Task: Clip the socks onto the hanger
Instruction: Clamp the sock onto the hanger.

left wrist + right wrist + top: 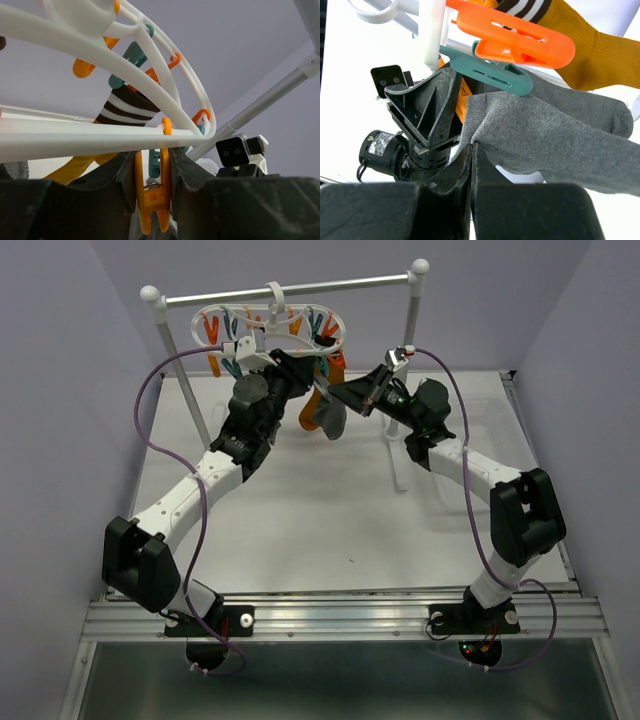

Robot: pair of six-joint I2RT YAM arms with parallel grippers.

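We see the left hand (pixel 152 172) closed on 1 orange clip (pixel 150 202) just under the hanger (pixel 75 137). The right hand (pixel 471 170) pinches the grey sock (pixel 545 135) by its edge, with a teal clip (pixel 490 75) just above.

Packed under the hanger (pixel 272 320): left claw (pixel 152 185) grips an orange clip (pixel 152 200) right below the frame bar, right claw (pixel 471 165) pinches the grey sock (pixel 545 135) just beside it. Rail stand (pixel 340 284) posts flank both sides. Near half of table (pixel 330 530) is open.
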